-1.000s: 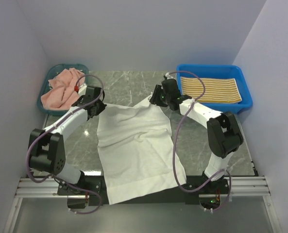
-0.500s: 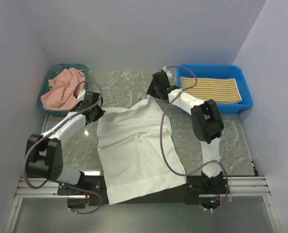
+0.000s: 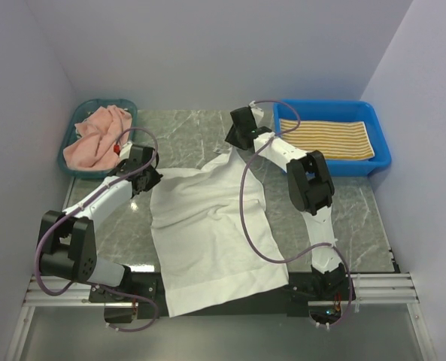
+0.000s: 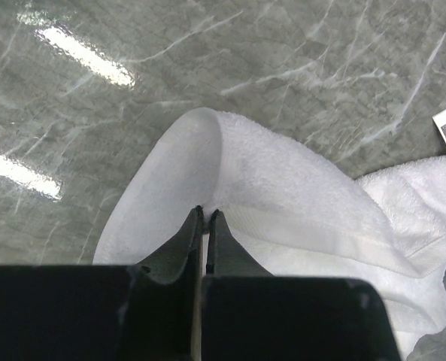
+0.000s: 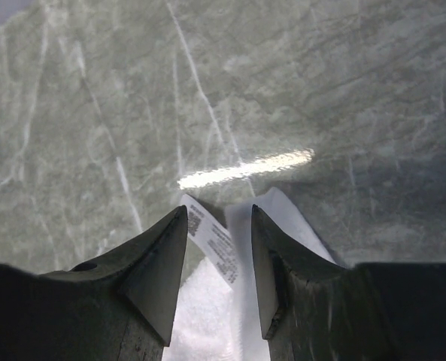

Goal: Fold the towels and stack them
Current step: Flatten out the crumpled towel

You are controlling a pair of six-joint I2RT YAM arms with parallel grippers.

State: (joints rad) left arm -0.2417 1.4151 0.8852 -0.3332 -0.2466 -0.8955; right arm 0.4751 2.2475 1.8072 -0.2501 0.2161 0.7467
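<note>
The right arm has reached farther across the table (image 3: 185, 128); its gripper (image 5: 218, 218) hangs over the white towel's (image 3: 207, 226) far corner, jaws apart either side of the label (image 5: 211, 244), not pinching; the left gripper (image 4: 205, 216) is clenched on a fold at the towel's left edge; the towel lies spread between the arms.

Grey-green marbled desk (image 3: 200, 128), glossy, with bright streaks of reflected light. Directly on it, in the middle: white towel (image 3: 207, 226), spread open with some wrinkles, its near end reaching over the front edge. At far left corner: teal basket (image 3: 125, 103). At far right corner: blue tray (image 3: 384, 147).
</note>
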